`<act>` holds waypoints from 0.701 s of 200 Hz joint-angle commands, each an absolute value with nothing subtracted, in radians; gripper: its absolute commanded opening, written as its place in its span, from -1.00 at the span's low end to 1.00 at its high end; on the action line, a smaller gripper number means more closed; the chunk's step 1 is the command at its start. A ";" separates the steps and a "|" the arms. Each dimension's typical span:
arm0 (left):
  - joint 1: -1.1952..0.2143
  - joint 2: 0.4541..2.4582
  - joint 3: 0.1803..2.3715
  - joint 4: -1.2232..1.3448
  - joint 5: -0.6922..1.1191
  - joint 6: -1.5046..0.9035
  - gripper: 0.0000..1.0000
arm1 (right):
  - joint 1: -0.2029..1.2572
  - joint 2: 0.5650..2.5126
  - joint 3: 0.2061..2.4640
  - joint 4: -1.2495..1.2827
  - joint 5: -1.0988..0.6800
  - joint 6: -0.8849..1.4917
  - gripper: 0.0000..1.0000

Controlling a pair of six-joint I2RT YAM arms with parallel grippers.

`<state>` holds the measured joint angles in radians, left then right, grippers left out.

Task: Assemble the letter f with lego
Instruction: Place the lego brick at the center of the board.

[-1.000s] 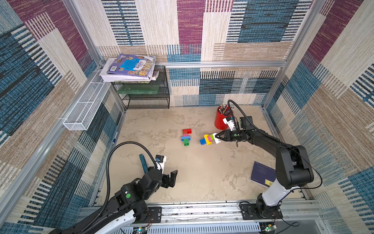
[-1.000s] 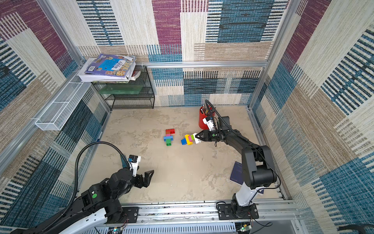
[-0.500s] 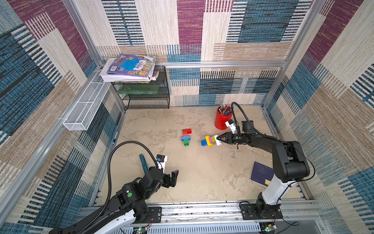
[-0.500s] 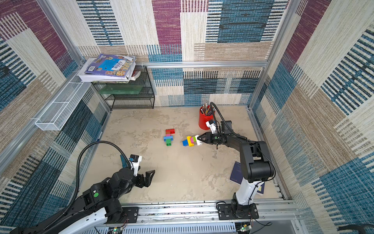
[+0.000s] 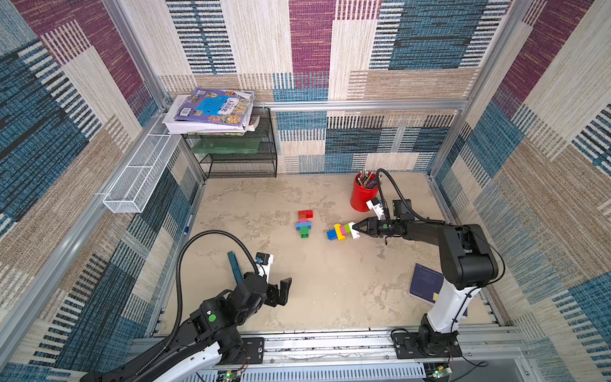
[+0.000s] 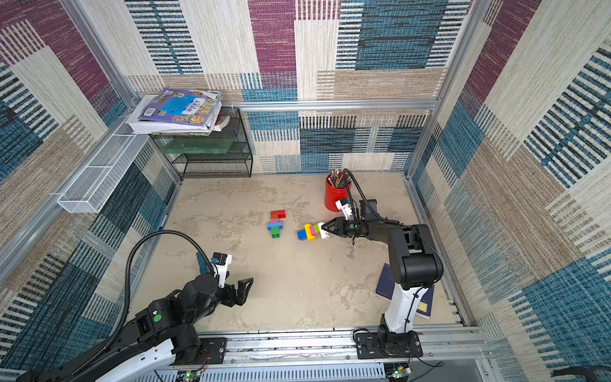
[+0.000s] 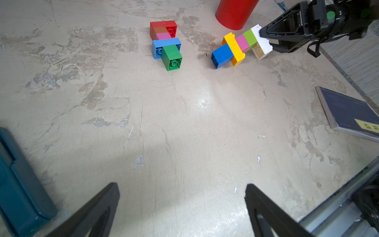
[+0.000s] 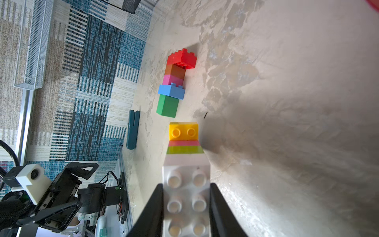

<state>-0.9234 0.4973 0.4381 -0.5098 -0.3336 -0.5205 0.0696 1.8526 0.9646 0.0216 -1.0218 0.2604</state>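
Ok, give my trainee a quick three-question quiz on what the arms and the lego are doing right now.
1. Multiple choice: which brick of the joined row does the right gripper clamp? A) blue B) white C) yellow
2. True or false: the left gripper is shut on a brick.
3. Fill in: the other stack has red at one end and ____ at the other.
Key: 1 B, the white brick at the row's end. 2 False, it is open and empty. 3 green.
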 commanded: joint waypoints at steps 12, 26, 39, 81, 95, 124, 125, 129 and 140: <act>-0.923 0.499 0.436 -0.490 -0.337 -0.533 0.97 | 0.069 1.873 0.977 0.059 -1.055 0.255 -0.48; -0.922 0.499 0.435 -0.491 -0.337 -0.534 0.97 | 0.069 1.876 0.975 0.061 -1.058 0.255 -0.45; -0.922 0.499 0.433 -0.489 -0.337 -0.535 0.97 | 0.068 1.878 0.975 0.059 -1.056 0.256 -0.43; -0.923 0.499 0.433 -0.488 -0.337 -0.535 0.98 | 0.069 1.886 0.977 0.055 -1.060 0.256 -0.30; -0.922 0.499 0.433 -0.488 -0.337 -0.537 0.97 | 0.068 1.890 0.979 0.052 -1.061 0.255 -0.26; -0.922 0.497 0.434 -0.492 -0.337 -0.536 0.97 | 0.068 1.894 0.979 0.051 -1.062 0.256 -0.18; -0.922 0.498 0.434 -0.492 -0.337 -0.536 0.97 | 0.068 1.894 0.979 0.051 -1.061 0.255 -0.18; -0.922 0.498 0.434 -0.491 -0.338 -0.537 0.97 | 0.068 1.895 0.980 0.051 -1.060 0.256 -0.17; -0.923 0.498 0.433 -0.491 -0.337 -0.537 0.97 | 0.069 1.896 0.979 0.050 -1.056 0.256 -0.14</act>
